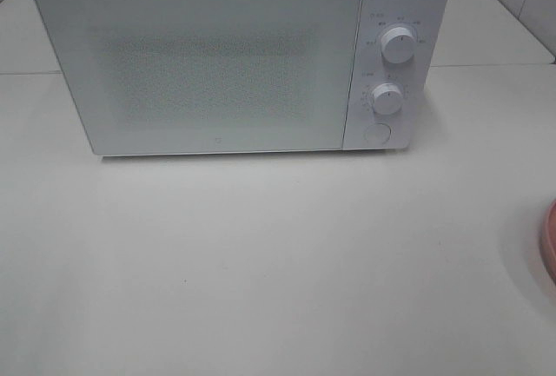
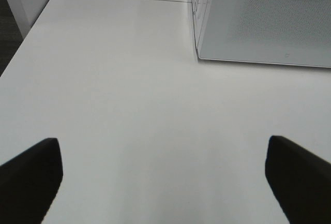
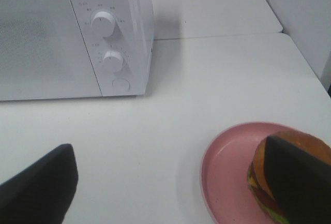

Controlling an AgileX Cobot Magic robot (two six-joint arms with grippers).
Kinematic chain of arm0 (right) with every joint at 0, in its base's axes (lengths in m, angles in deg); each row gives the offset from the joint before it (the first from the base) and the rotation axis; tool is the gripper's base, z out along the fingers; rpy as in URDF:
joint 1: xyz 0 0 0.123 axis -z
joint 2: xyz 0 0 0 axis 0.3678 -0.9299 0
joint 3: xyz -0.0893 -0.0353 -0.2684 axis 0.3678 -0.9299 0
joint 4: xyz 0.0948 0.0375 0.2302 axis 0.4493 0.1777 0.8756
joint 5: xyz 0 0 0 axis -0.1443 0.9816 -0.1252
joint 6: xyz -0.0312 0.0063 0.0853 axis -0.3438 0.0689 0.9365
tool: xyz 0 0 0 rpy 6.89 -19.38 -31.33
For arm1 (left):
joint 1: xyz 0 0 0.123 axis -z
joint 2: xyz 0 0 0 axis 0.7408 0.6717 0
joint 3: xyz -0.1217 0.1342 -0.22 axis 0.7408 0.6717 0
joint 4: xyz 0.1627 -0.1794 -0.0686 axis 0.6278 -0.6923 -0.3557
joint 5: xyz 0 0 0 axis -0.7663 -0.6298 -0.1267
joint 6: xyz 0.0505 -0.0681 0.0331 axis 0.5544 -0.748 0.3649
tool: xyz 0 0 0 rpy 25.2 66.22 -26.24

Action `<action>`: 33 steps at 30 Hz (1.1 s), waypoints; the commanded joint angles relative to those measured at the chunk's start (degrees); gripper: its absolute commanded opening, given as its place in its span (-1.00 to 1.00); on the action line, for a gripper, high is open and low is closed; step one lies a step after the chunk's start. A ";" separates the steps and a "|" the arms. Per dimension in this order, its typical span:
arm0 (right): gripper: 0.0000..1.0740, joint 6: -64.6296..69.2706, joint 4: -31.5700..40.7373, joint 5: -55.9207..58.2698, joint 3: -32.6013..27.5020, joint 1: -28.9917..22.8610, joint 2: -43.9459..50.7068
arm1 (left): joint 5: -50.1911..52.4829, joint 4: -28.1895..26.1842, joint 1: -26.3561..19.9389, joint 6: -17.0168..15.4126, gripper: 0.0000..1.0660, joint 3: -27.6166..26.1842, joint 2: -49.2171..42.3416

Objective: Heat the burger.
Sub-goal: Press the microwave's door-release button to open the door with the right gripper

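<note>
The tall golden-bunned burger [image 3: 305, 144] was set on a round pink plate [image 3: 232, 157] at near right; the left gripper [image 2: 163, 146] and right gripper [image 3: 168, 149] were spread wide, empty.

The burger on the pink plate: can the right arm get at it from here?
Probably yes. The right gripper is open close to the burger on its pink plate, with nothing between them; the microwave sits well aside.
</note>
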State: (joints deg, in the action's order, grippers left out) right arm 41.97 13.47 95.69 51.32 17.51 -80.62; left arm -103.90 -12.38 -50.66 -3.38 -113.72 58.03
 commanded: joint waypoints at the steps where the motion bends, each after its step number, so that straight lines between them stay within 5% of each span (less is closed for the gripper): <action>1: 0.70 -0.40 -0.46 -5.27 0.34 -0.11 -2.75 | 0.00 -0.11 0.29 0.00 0.89 0.00 -0.86; 11: 0.65 -0.40 -8.37 -24.52 0.11 -0.11 -20.91 | 0.00 -0.11 0.29 0.00 0.89 0.00 -0.86; 33: 0.54 2.52 -8.77 -56.44 -1.49 -0.11 -45.89 | 0.00 -0.11 0.29 0.00 0.89 0.00 -0.86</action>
State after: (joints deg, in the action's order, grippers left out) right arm 43.75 4.93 43.95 50.87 17.51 -124.63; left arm -103.90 -12.38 -50.66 -3.38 -113.72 58.03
